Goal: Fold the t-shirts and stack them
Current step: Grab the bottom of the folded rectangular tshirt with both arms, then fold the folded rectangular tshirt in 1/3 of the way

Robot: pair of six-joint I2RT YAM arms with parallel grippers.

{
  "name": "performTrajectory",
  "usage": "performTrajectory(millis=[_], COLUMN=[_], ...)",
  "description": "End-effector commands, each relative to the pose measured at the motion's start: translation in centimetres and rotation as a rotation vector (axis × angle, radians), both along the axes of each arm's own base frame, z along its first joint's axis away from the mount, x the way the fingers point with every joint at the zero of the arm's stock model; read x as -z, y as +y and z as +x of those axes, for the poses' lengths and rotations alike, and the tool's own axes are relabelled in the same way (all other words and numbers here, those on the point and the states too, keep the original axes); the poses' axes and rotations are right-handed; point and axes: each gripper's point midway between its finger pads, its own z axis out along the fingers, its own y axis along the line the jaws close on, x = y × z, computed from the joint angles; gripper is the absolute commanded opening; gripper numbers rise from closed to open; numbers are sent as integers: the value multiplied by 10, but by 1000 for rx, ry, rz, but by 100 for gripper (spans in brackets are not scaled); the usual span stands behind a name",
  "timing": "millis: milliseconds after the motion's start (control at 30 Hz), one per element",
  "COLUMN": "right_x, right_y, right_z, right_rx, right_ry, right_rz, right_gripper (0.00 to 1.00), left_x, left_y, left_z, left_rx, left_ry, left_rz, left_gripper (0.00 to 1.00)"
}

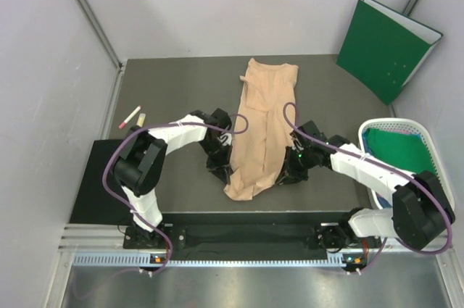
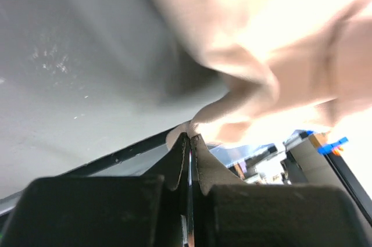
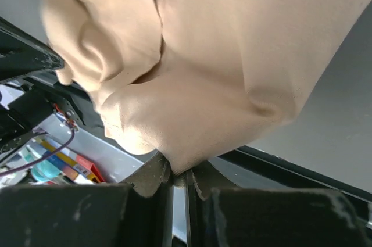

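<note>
Pale peach-beige cloth t-shirt [image 1: 262, 116] lies mid-desk, already narrowed to a long strip. Long axis runs from the near edge straight away toward the far wall. The far end is flat on the dark grey desk [image 1: 174, 90]; the near end is bunched and lifted a little.

Left claw [image 1: 223, 167] sits at the near-left corner of the strip. Its wrist view shows the jaws pressed together with a thin fold of peach cloth pinched between the tips. Right claw [image 1: 286, 172] sits at the near-right corner. It is closed the same way, with cloth spilling out above the tips. So each arm holds its own corner, and neither is nearer than the other.

The relation that matters: the whole length of the shirt lies ahead of both claws, away from the bases. My read is that the next fold carries the near end forward along that axis to about the shirt's middle. Both claws should travel level so the strip doesn't skew.

Outward: white plastic basket [image 1: 395, 123] at the right edge holds dark green cloth [image 1: 395, 150], likely another shirt. Stiff green folder [image 1: 384, 47] leans against the far right wall.
</note>
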Motion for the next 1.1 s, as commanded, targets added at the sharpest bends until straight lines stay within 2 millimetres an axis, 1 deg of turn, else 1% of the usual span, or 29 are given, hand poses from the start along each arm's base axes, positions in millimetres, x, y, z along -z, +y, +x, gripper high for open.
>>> performTrajectory(millis=[0, 33, 67, 100, 133, 167, 200, 233, 267, 300, 333, 367, 400, 433, 500, 533, 600, 633, 667, 700, 733, 767, 800, 833, 867, 933, 967, 1033, 1067], right_x=[-25, -27, -29, -36, -38, -49, -49, -51, -59, -58, -58, -63, -60, -61, -64, -63, -64, -64, -67, -62, -62, -64, -61, -60, -57, -55, -51, -51, -49], right_y=[5, 4, 3, 3, 0, 1, -1, -3, -3, -4, -5, -6, -8, -10, -15, -17, -23, -24, -27, -29, -31, -33, -33, -33, -33, -33, -33, -32, -32], right_z=[31, 35, 39, 50, 53, 62, 68, 71, 80, 85, 89, 97, 101, 105, 118, 122, 136, 140, 148, 153, 158, 166, 173, 178, 187, 198, 206, 216, 226], right_rx=[-35, -37, -50, -42, -43, -48, -43, -40, -42, -41, -50, -41, -39, -42, -27, -28, -5, -9, 1, 8, 10, 20, 26, 29, 36, 38, 41, 46, 52], right_ry=[-131, -140, -158, -185, -190, -225, -235, -239, -268, -271, -280, -294, -289, -299, -314, -320, -330, -335, -346, -339, -343, -351, -353, -358, -350, -353, -343, -348, -348], right_rz=[-25, -38, -50, -69, -88, -89, -111, -122, -121, -133, -143, -142, -160, -168, -180, -187, -187, -190, -189, -197, -196, -188, -188, -184, -175, -169, -165, -160, -151], right_gripper=[1, 1, 1, 1, 1, 1, 1, 1, 1, 1, 1, 1, 1, 1, 1, 1, 1, 1, 1, 1, 1, 1, 2, 1, 1, 1, 2, 1, 2], left_x=[-35, -43, -46, -50, -59, -62, -63, -71, -70, -72, -79, -77, -79, -87, -85, -93, -88, -96, -89, -88, -96, -87, -86, -91, -84, -88, -82, -87, -81], left_y=[-10, -14, -14, -15, -20, -20, -20, -23, -23, -24, -27, -28, -30, -32, -35, -37, -40, -43, -45, -46, -48, -48, -48, -49, -49, -48, -48, -47, -46], left_z=[27, 37, 41, 45, 57, 61, 64, 74, 79, 83, 93, 99, 104, 115, 127, 139, 150, 162, 167, 172, 183, 187, 192, 202, 206, 221, 225, 237, 241], left_rx=[11, 7, 1, -4, -15, -21, -24, -34, -38, -44, -61, -70, -78, -94, -104, -114, -121, -129, -127, -127, -129, -132, -135, -139, -145, -167, -175, -191, -197], left_ry=[-105, -136, -141, -149, -178, -187, -183, -208, -205, -207, -226, -221, -225, -245, -246, -272, -264, -288, -276, -276, -305, -281, -281, -307, -289, -307, -293, -312, -299], left_rz=[-15, -27, -19, -22, -39, -35, -31, -42, -38, -42, -59, -59, -66, -80, -83, -96, -98, -116, -115, -116, -131, -121, -119, -131, -125, -146, -148, -169, -172], left_gripper=[0, 0, 0, 0, 0, 0, 0, 0, 0, 0, 0, 0, 0, 0, 0, 0, 0, 0, 0, 0, 0, 0, 0, 0, 0, 0, 0, 0, 0])
